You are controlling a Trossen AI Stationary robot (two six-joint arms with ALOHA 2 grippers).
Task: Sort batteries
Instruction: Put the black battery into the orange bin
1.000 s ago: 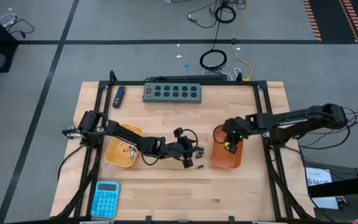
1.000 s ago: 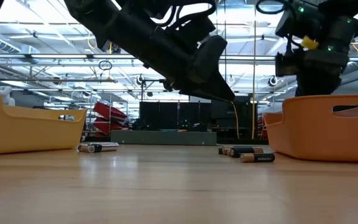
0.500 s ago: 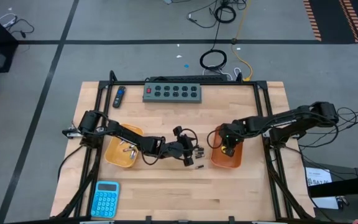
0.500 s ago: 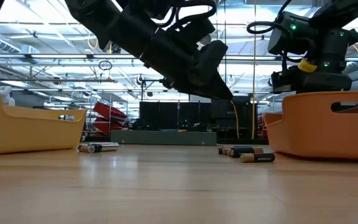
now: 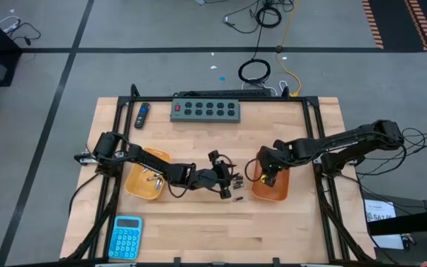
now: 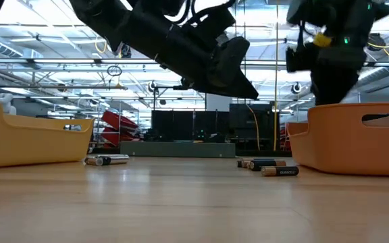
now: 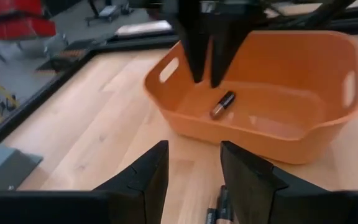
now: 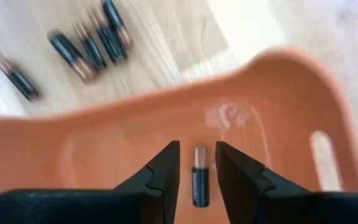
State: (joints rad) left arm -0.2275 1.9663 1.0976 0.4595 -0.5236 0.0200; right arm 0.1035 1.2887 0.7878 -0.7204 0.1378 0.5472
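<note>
Several dark batteries [image 5: 236,182] lie on the wooden table between a yellow bin [image 5: 145,182] and an orange bin [image 5: 270,189]; they also show in the low view [image 6: 269,165]. One more battery [image 7: 222,104] lies on the orange bin's floor and shows in the right wrist view [image 8: 199,180]. My right gripper [image 5: 267,175] hangs over the orange bin's left part, pointing down, its fingers slightly apart and empty above that battery. My left gripper [image 5: 227,185] is open and empty, well above the table over the loose batteries [image 7: 219,211]. Silvery cells [image 5: 153,178] lie in the yellow bin.
A grey power strip [image 5: 206,110] lies at the far edge and a blue-and-black gadget [image 5: 142,115] at the far left. A blue calculator [image 5: 127,236] lies at the near left. Black frame rails [image 5: 321,178] run along both sides. Some batteries [image 6: 107,160] lie beside the yellow bin.
My right gripper has moved a little toward the table's left over the orange bin; it dipped toward the bin and has risen again.
</note>
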